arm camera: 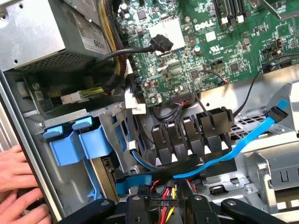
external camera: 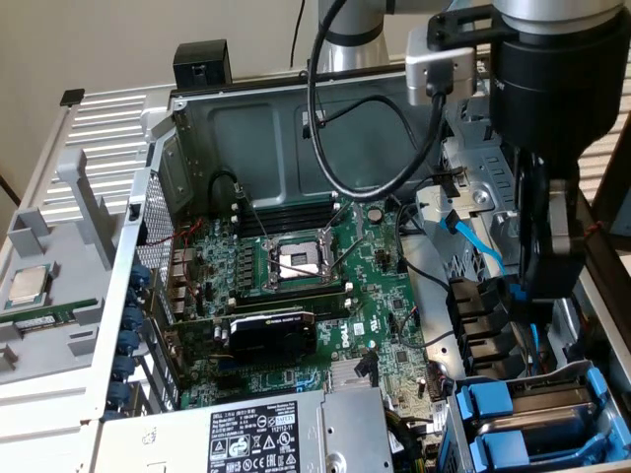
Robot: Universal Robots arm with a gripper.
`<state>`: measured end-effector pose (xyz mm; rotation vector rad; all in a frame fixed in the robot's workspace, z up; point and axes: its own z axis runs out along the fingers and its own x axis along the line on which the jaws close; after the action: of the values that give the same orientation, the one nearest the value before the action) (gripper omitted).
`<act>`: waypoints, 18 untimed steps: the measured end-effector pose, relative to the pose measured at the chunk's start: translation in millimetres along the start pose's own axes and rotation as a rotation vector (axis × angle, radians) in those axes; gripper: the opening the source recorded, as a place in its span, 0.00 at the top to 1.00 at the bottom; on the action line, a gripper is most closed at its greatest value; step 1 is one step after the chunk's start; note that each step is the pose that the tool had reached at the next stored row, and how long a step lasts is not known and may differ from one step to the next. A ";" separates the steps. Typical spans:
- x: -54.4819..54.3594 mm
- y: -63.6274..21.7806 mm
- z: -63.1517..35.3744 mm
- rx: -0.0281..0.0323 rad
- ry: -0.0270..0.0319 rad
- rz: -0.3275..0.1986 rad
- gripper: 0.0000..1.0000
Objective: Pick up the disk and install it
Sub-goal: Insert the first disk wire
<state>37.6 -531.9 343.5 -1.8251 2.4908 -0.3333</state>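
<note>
Disk (external camera: pixel 501 416), known by its blue carrier, appears seated in the drive cage (arm camera: pixel 110 126) at the exterior view's lower right, pincer (arm camera: pixel 166 207) spread and empty over cables (arm camera: pixel 164 193), installing seemingly near done.

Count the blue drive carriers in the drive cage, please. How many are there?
2. Both sit in the drive cage, side by side: the first blue carrier and the second blue carrier right next to it. Others may be hidden behind the arm.

Exterior view: bright striped sunlight across the ribbed panel (external camera: pixel 108 128); case interior dimmer. Wrist view: even light, mild glare on the power supply (arm camera: pixel 42 32).
</note>
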 end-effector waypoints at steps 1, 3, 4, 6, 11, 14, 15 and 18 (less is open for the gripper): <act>-0.4 1.8 -0.4 0.0015 -0.0005 0.000 0.65; -1.3 4.8 -1.1 0.0060 -0.0018 0.001 0.65; -1.4 5.8 -1.5 0.0095 -0.0028 0.002 0.65; -1.2 6.7 -2.3 0.0173 -0.0024 0.003 0.65; -0.5 8.7 -3.2 0.0362 0.0038 0.010 0.65; 0.4 11.5 -3.7 0.0358 0.0058 0.018 0.65; 0.3 11.5 -3.6 0.0359 0.0070 0.023 0.65; 0.4 11.6 -3.7 0.0365 0.0122 0.045 0.65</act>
<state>26.0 -528.4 344.9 -1.7566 2.5118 -0.3866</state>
